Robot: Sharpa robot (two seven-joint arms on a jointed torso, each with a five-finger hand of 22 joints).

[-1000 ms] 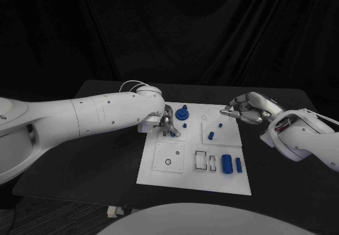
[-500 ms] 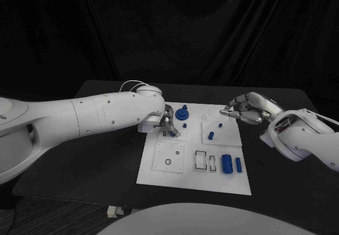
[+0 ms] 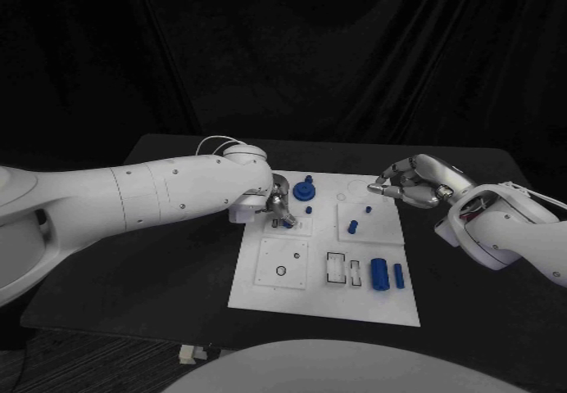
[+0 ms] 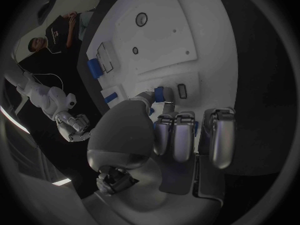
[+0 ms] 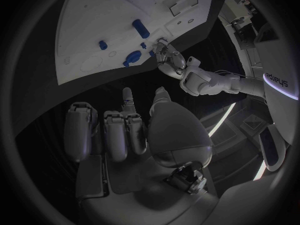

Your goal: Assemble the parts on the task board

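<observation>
The white task board lies in the middle of the black table. My left hand hovers over the board's far left corner, and its thumb and fingers pinch a small blue part beside a rectangular slot. A round blue part with a peg stands just right of that hand. Small blue pegs stand in the right plate. Two blue cylinders lie near the front right. My right hand hovers at the board's far right edge, fingers curled, holding nothing.
Empty rectangular slots and a small ring hole mark the board's front half. Bare black table surrounds the board on all sides. The left forearm reaches across the table's left side.
The left forearm has shifted slightly and its hand has shifted slightly left too. The right hand has not moved.
</observation>
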